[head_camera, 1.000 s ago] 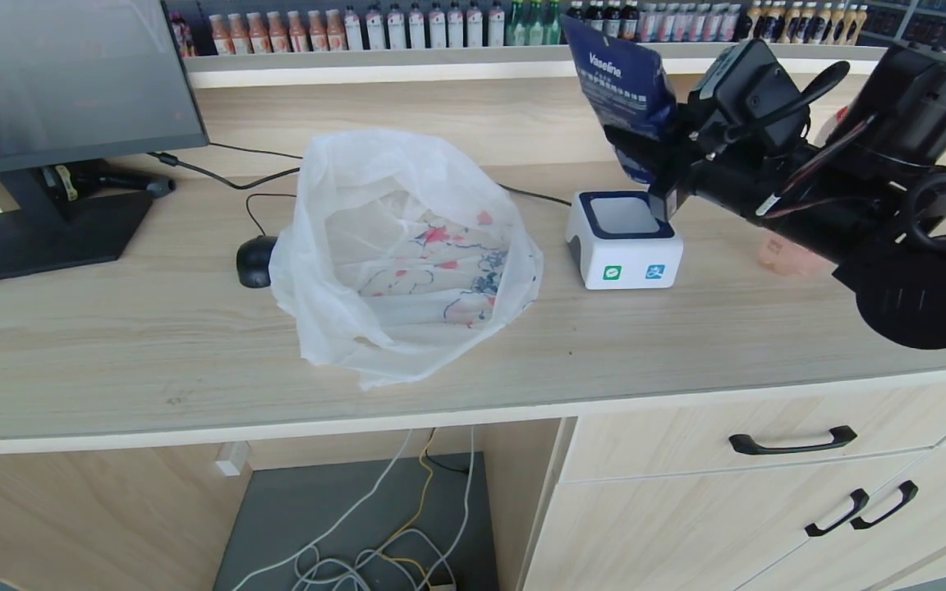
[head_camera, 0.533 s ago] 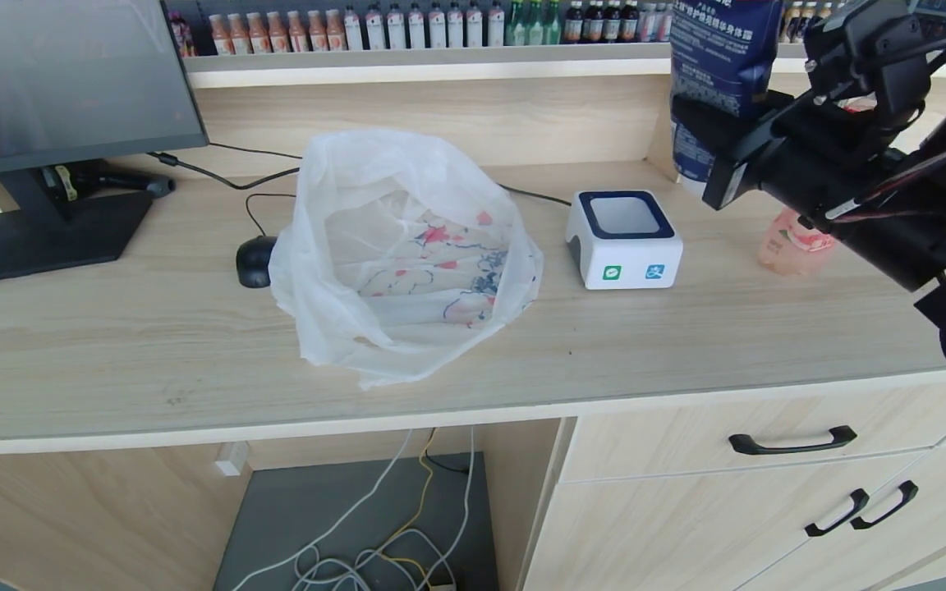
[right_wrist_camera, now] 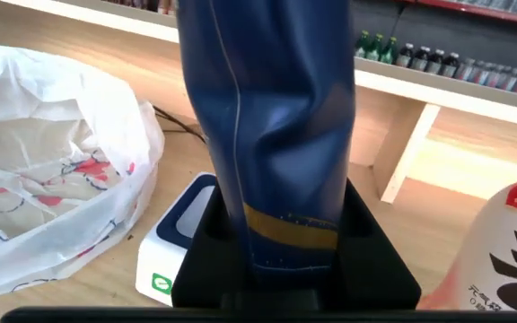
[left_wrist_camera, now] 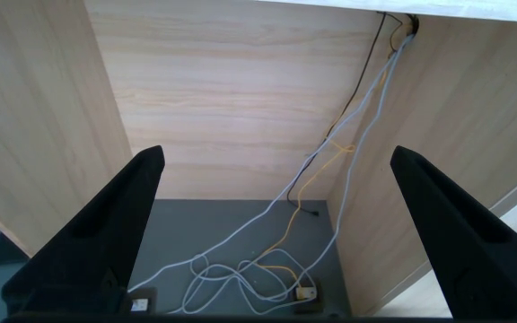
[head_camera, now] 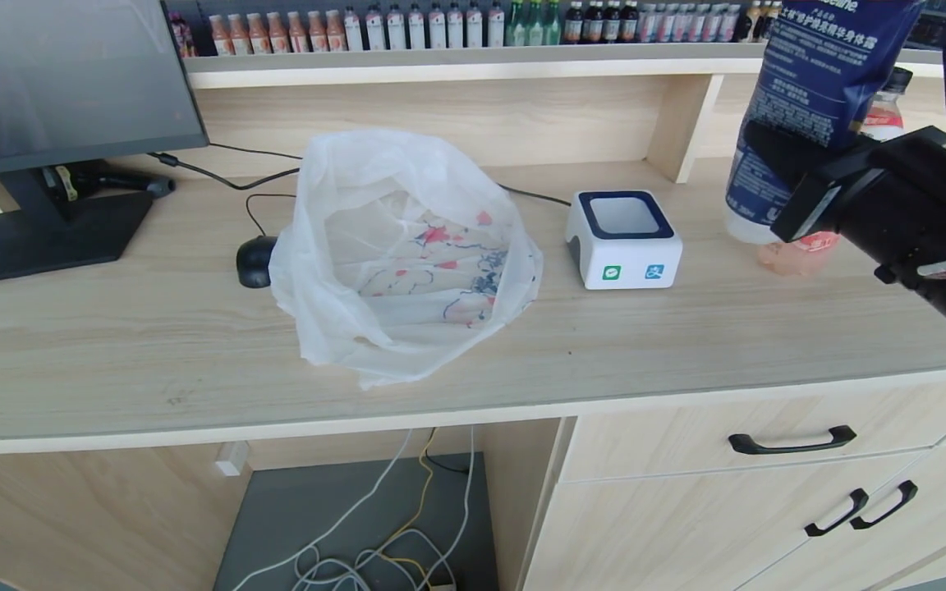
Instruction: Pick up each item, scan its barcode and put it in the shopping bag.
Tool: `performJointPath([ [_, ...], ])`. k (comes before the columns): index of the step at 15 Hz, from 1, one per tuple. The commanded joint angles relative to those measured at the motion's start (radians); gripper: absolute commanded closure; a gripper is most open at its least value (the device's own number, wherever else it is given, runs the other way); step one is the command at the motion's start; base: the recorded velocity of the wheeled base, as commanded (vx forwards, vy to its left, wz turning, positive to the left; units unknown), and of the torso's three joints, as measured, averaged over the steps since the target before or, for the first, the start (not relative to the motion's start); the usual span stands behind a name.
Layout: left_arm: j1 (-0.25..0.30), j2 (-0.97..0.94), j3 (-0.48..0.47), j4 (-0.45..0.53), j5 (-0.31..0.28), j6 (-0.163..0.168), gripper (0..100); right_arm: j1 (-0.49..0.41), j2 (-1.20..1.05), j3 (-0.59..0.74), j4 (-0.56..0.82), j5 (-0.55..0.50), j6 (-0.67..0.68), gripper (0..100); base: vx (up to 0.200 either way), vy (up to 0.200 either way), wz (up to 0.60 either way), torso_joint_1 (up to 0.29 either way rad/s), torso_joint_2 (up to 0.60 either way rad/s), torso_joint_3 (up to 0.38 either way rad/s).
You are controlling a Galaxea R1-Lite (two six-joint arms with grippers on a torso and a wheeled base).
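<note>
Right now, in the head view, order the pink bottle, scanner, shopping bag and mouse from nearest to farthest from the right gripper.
1. Pink bottle, on the counter by the right gripper.
2. Scanner, to its left.
3. Shopping bag, at the counter's middle.
4. Mouse, beyond the bag's left side.

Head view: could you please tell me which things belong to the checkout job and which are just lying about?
Job: blue pouch held in the right hand; scanner; shopping bag; pink bottle.
Lying about: monitor; mouse; shelf bottles; cables under the counter.
</note>
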Motion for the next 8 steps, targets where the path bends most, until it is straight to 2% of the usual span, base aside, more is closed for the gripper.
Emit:
performJointPath([
  [1, 0.0, 0.0, 0.0, 0.0, 0.0, 0.001, 0, -0.004, -0.018, 0.074, -0.062, -0.003, 0.03, 100, 0.0, 0.0, 0.0, 0.0, 0.0, 0.0],
  [6, 0.0, 0.0, 0.0, 0.0, 0.0, -0.001, 0, -0.011, 0.06, 0.082, -0.191, -0.003, 0.081, 100, 0.0, 0.0, 0.0, 0.0, 0.0, 0.0],
  [8, 0.002, 0.0, 0.0, 0.0, 0.0, -0.001, 0, -0.007, 0.053, 0.088, -0.2, -0.003, 0.084, 100, 0.0, 0.0, 0.0, 0.0, 0.0, 0.0],
])
